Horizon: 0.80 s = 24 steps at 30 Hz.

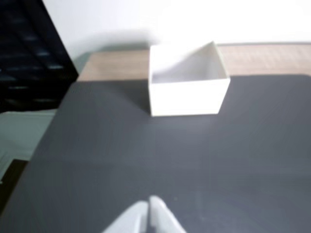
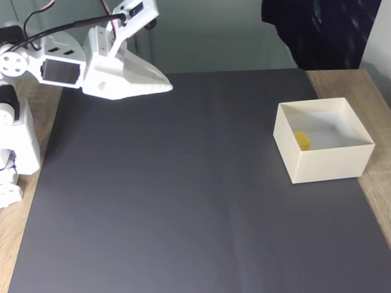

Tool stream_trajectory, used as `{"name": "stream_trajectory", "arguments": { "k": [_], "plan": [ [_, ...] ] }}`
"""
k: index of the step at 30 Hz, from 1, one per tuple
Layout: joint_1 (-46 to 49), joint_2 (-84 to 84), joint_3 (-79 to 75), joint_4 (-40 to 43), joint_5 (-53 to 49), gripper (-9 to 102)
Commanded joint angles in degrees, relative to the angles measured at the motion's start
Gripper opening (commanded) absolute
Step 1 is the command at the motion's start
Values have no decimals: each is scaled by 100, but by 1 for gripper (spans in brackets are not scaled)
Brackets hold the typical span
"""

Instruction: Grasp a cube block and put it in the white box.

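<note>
One cube block [image 2: 302, 140] inside white box [image 2: 324, 163], far from fingers [image 2: 160, 87].

a home or hobby desk setup: a light wood-grain counter [image 2: 379, 201] covered by a dark grey mat [image 2: 171, 201], a plain white wall [image 1: 146, 19] behind it, and a small white 3d-printed robot arm [image 2: 67, 67] with exposed wires at one edge.

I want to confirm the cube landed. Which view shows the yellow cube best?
The fixed view: it looks down into the white box, where the yellow cube lies. The wrist view sees the box side-on, its near wall hiding the floor.
</note>
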Motion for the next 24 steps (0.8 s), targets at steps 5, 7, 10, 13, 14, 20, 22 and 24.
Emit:
{"name": "stream_trajectory", "arguments": {
  "k": [5,7,10,13,14,20,22,24],
  "plan": [
    [26,853,352,176,-26,0],
    [62,1081,448,325,-9,0],
    [141,1433,562,580,9,0],
    [211,1749,686,765,9,0],
    [220,1828,712,835,18,0],
    [316,1907,791,932,26,0],
    [334,1907,826,993,26,0],
    [352,1907,853,1187,26,0]
  ]
}}
